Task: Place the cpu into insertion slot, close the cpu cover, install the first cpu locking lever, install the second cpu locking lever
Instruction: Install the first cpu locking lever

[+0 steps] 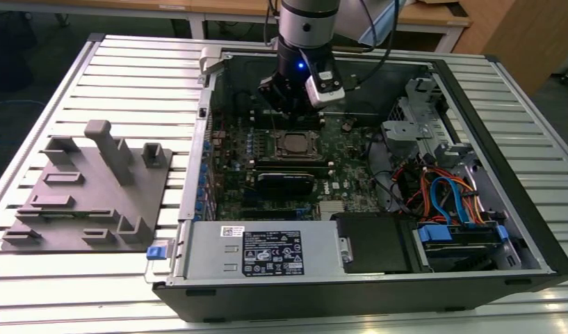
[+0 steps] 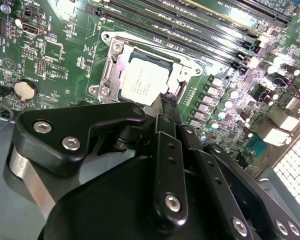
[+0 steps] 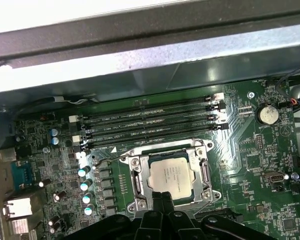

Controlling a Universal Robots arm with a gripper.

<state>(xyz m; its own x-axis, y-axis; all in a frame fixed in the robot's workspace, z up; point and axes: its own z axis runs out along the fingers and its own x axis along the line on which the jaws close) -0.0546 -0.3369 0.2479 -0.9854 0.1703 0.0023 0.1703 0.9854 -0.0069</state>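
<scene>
The cpu [image 3: 171,174] lies flat in the insertion slot [image 3: 206,150] of the green motherboard, its silver top showing through the window of the cpu cover [image 3: 140,176], which lies down over it. In the second wrist view the cpu [image 2: 142,85] sits inside the cover frame [image 2: 115,67]. My gripper [image 3: 162,196] is shut with nothing between its fingers, and its tips are at the socket's edge, just off the cpu's side. In the exterior view the gripper [image 1: 286,108] hangs just behind the socket [image 1: 296,144]. Thin wire levers run along the socket's sides; whether they are latched I cannot tell.
Long black memory slots [image 3: 150,122] lie beside the socket, and a coin battery [image 3: 266,114] sits nearby. The open case's metal wall [image 3: 140,65] rises close behind. A black card [image 1: 284,182], a power supply [image 1: 265,250] and cables [image 1: 441,195] fill the case. A grey fixture plate [image 1: 89,188] lies at the exterior view's left.
</scene>
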